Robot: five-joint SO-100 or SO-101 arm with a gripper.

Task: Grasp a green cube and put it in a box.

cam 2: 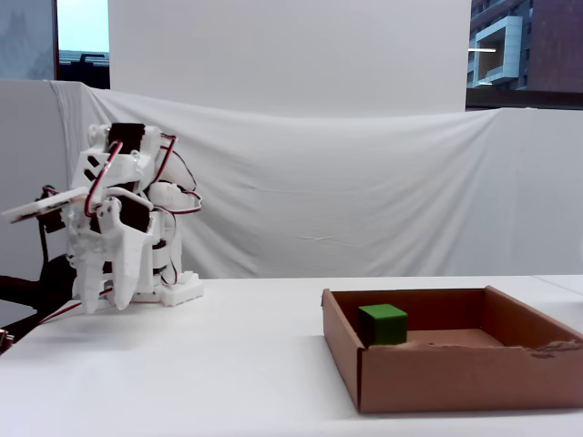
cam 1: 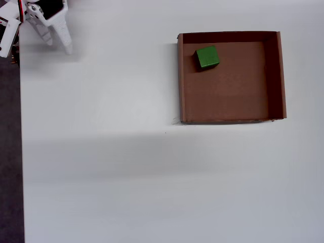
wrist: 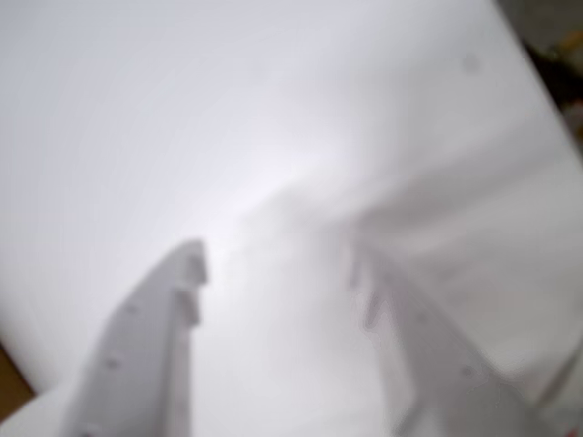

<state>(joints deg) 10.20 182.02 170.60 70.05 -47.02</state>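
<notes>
A plain white surface point(cam 1: 126, 167) fills the overhead view, with a dark floor strip point(cam 1: 9, 152) along its left edge. In the fixed view, a wrinkled white cloth backdrop point(cam 2: 364, 200) hangs behind it, and windows point(cam 2: 524, 55) show buildings outside.

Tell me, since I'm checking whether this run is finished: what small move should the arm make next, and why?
Probably none beyond holding at rest. The green cube already lies inside the box, near a corner, and the gripper is folded back far from it, open and empty.
</notes>
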